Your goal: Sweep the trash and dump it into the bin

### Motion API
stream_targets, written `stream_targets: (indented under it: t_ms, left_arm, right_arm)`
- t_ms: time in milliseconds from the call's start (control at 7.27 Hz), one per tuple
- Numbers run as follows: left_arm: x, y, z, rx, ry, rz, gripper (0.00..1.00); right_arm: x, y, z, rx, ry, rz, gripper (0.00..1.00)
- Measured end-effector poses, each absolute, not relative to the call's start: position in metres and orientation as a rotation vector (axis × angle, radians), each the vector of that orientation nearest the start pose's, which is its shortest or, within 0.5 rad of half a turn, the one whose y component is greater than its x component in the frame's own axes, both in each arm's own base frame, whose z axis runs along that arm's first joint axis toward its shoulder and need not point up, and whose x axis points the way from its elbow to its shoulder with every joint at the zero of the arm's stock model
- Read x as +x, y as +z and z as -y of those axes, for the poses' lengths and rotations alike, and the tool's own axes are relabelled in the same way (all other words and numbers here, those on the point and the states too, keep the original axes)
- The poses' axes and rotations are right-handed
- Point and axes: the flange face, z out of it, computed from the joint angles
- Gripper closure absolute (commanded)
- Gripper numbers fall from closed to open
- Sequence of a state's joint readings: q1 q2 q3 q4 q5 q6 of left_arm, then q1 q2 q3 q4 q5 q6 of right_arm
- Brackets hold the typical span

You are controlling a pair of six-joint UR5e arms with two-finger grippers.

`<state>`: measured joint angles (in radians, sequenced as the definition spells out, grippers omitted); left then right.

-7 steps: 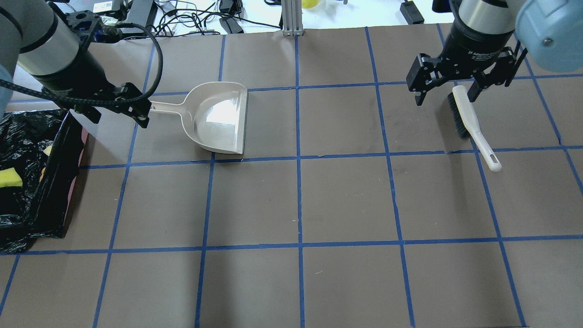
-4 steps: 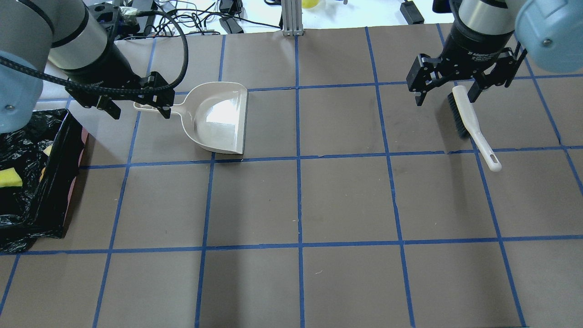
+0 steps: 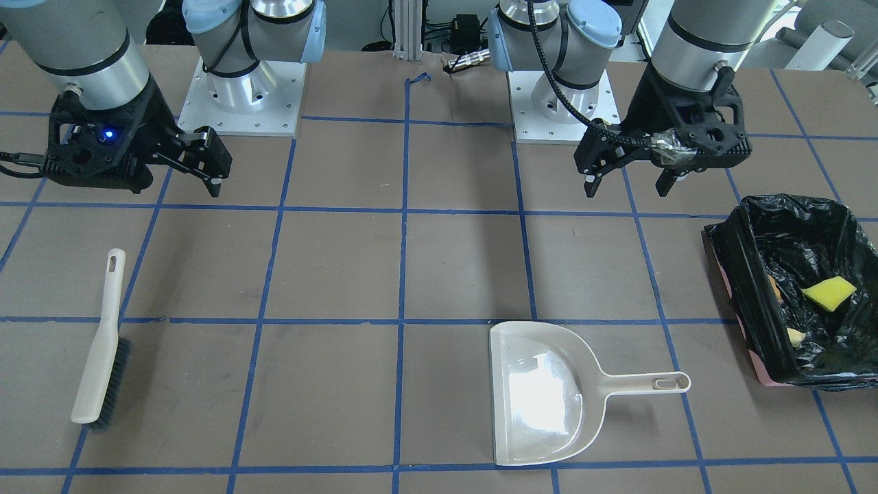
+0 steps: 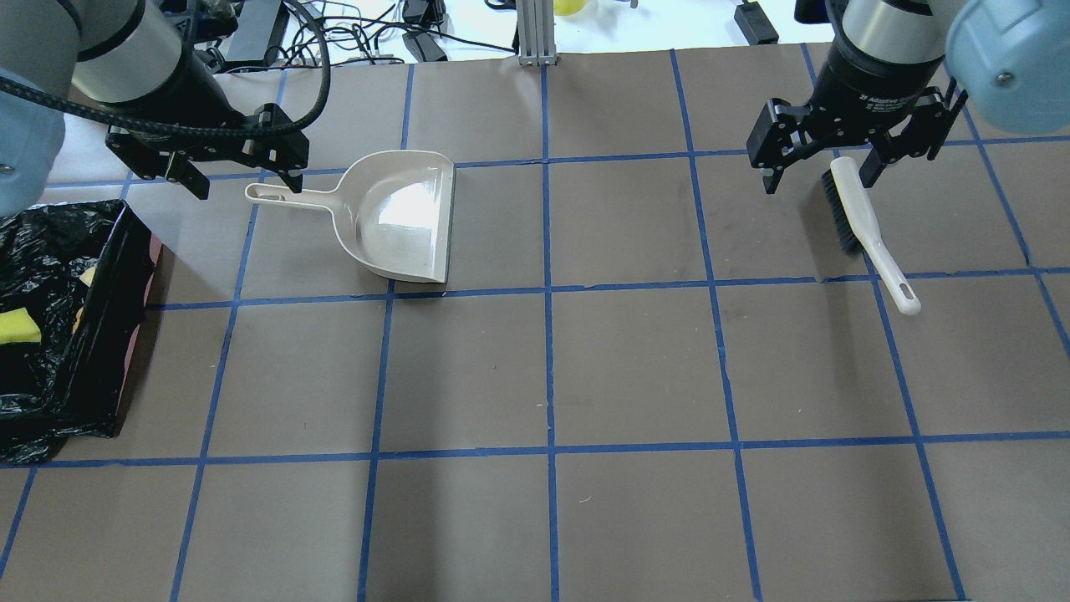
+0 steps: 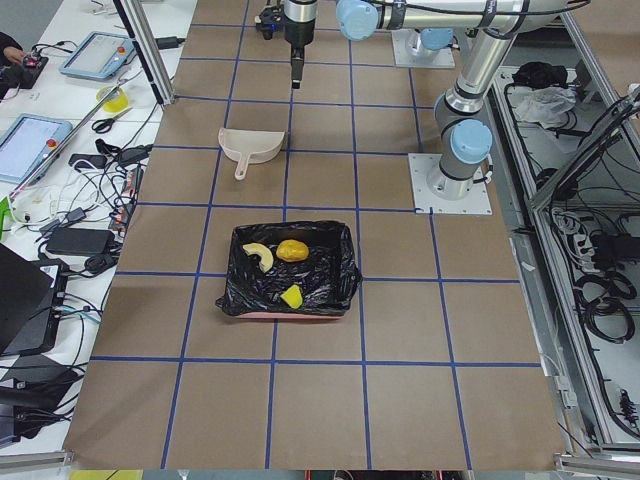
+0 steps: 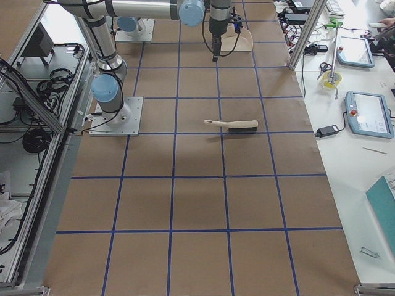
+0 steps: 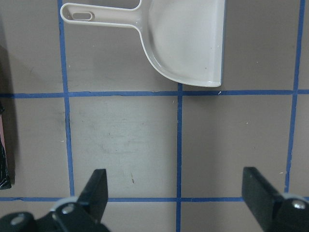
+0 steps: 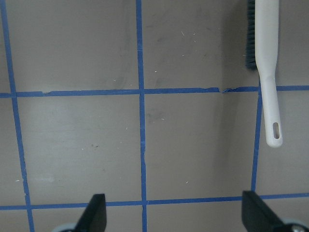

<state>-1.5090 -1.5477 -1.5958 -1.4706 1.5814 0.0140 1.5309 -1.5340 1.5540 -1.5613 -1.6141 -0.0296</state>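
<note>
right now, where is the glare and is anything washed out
Overhead exterior: white glare washes out the floor of the dustpan. Exterior front-facing: same glare on the dustpan, plus small highlights on the glossy black bag of the bin. Left wrist-mounted: the dustpan is evenly lit, no hot spot. Exterior left: the trash shows small but clear.

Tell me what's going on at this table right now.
Nothing is being held. The left pincer hangs open above the table, apart from the empty dustpan, which lies flat. The right pincer is open too, raised near the brush, which also lies on the table. The three pieces of trash, a golden lump, a cream slice and a yellow wedge, lie inside the bin, so the dumping looks done.
</note>
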Motion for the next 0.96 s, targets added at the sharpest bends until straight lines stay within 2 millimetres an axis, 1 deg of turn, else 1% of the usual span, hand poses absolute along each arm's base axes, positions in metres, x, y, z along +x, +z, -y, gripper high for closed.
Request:
stream_targets:
  t_ms: [413, 688, 963]
  left_arm:
    - [-0.1009, 0.5004, 0.5056, -0.122, -0.151, -3.121, 0.00]
    - [-0.1031, 0.4974, 0.5070, -0.097, -0.138, -3.124, 0.00]
    - [-0.1054, 0.4943, 0.5093, -0.028, -0.128, -3.126, 0.00]
  right_arm:
    - [0.1087, 0.4769, 0.5092, 0.016, 0.050, -3.184, 0.00]
    - [0.1087, 0.4762, 0.5090, 0.016, 0.052, -3.184, 0.00]
    - [0.1087, 0.4756, 0.5089, 0.016, 0.054, -3.184, 0.00]
